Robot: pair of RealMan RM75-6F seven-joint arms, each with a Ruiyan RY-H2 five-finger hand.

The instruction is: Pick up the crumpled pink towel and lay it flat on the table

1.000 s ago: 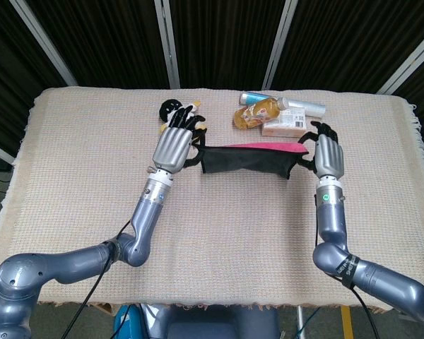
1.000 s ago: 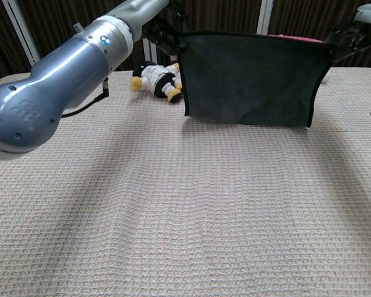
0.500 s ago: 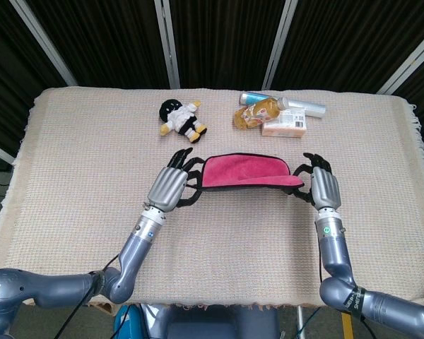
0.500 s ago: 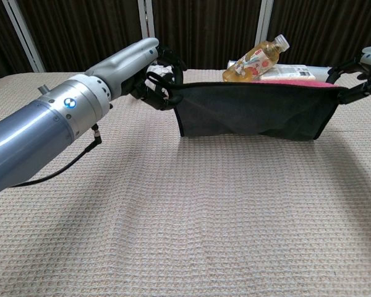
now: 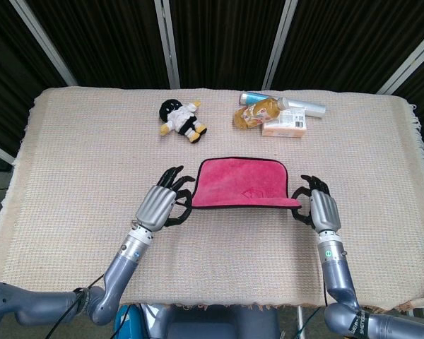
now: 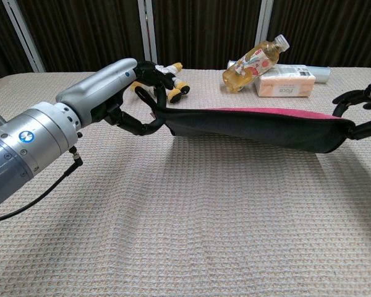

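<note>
From above, the pink towel reads as a wide pink panel with a dark hem, stretched between both hands near the middle of the worktop. The chest view tells what the head view cannot: the towel's far part rests on the cloth, its dark underside showing, the near edge held up taut. The left hand pinches the left corner, the right hand grips the right one (only its dark fingers and part of its grey back reach the chest view's edge).

The worktop wears a beige waffle-weave cloth; black curtains with pale rails stand behind. At the far side lie a plush toy, a bottle and a box.

Half a second ago the towel hung deeper between the hands and further away; now it is drawn nearer, lower and more level.
</note>
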